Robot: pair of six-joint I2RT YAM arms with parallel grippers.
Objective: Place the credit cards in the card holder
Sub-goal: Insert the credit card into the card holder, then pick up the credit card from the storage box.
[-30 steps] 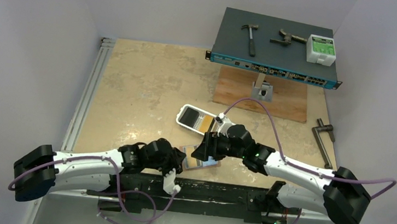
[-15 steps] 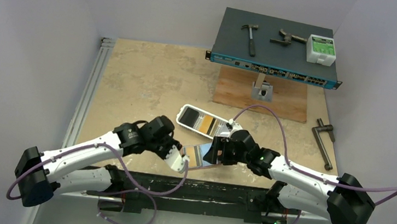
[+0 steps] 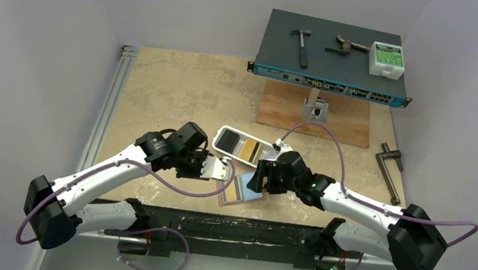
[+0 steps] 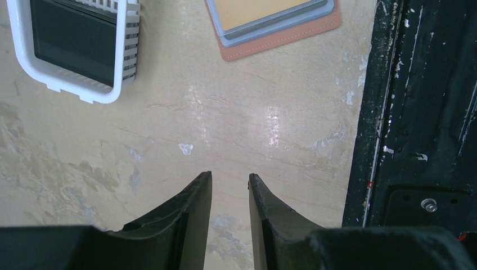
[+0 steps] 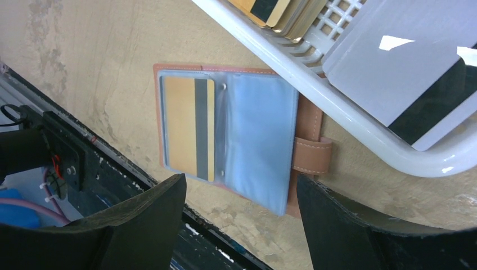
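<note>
The card holder [image 5: 236, 140] is laid open in the middle of the right wrist view, with one orange-yellow card [image 5: 188, 126] already sleeved. The right gripper [image 5: 239, 185] is spread wide and empty, and the left gripper [image 4: 229, 177] is narrowly parted, holding nothing. As the holder is not pinned, it may be pushed away when a card from the white tray [image 5: 351, 119] is inserted.

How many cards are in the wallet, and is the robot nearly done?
Done: one orange-yellow plastic card with a black stripe sits in the open reddish-brown leather card holder. In hand: nothing; the left end effector and the right end effector are both empty. Remaining: more cards, orange ones and a pale grey one, wait in the white plastic tray.
</note>
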